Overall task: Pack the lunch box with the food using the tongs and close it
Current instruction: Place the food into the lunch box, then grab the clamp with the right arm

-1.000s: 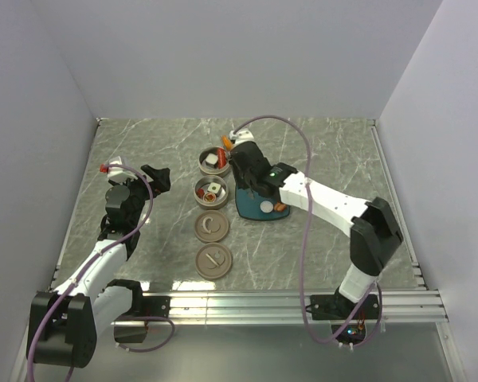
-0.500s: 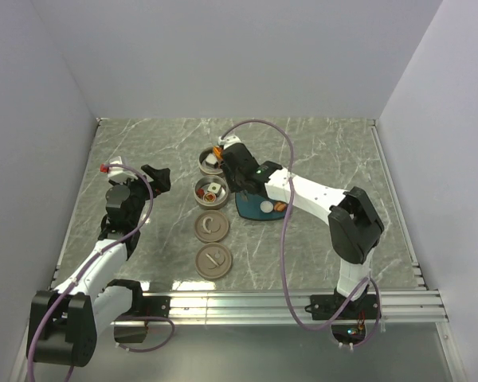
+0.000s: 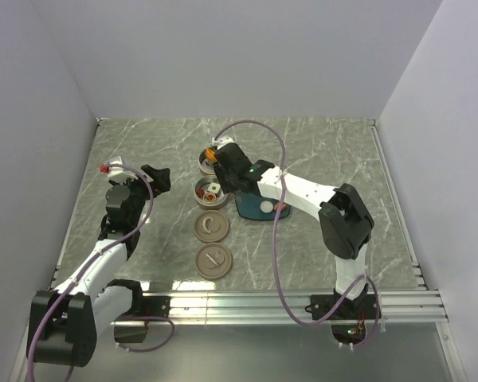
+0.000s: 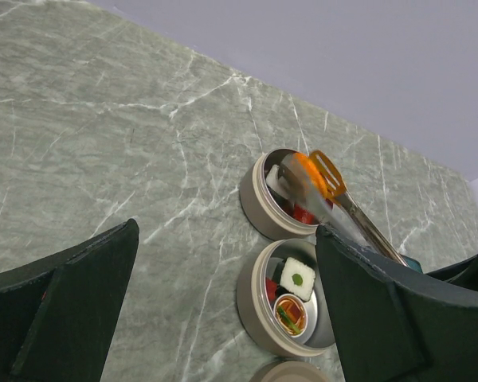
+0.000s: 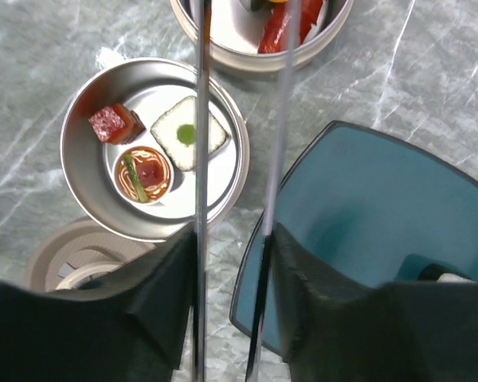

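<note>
Tongs (image 5: 201, 119) in the outstretched right gripper (image 5: 233, 235) overhang the far lunch-box tier (image 5: 255, 60).

Bare table (image 3: 334, 155) far left and right, right arm (image 3: 303, 191) and tongs (image 5: 201, 119) over tins (image 3: 210, 193) and plate (image 5: 366, 199), lids (image 3: 211, 228) nearer

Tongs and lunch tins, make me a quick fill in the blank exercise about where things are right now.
1. The gripper holding the tongs belongs to the ___ arm.
2. The left gripper is ___ and holds nothing.
3. ___ open metal tins stand left of the teal plate.
4. The white block with a green dot lies in the tin ___ to the arms' bases.

Missing words: right, open, two, nearer.
</note>
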